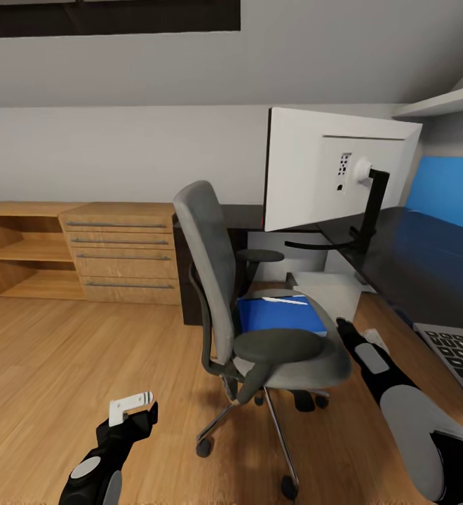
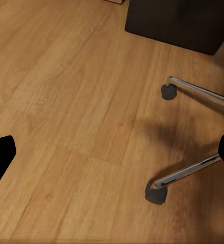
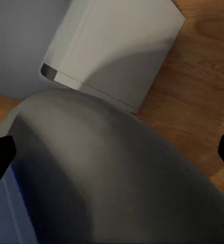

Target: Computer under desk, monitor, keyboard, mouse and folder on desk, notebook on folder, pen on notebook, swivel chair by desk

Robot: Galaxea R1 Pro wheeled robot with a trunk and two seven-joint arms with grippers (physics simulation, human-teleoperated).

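Blue folder [image 1: 279, 313] on swivel chair [image 1: 259, 308] seat; both end effectors spread apart, empty.

One chair [image 1: 259, 308], one blue folder [image 1: 277, 313], one monitor [image 1: 330, 165], one keyboard [image 1: 457, 354], one desk [image 1: 428, 259], two wood cabinets [image 1: 123, 252], one computer tower [image 3: 117, 48].

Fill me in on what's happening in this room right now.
A two-armed robot faces a swivel chair with a blue folder lying on its seat. Its right gripper, fingers apart, reaches toward the seat's edge near the folder; it holds nothing. The left gripper hangs open and empty over the wood floor. The monitor stands on the desk, back toward us, and the keyboard lies on the desk too.
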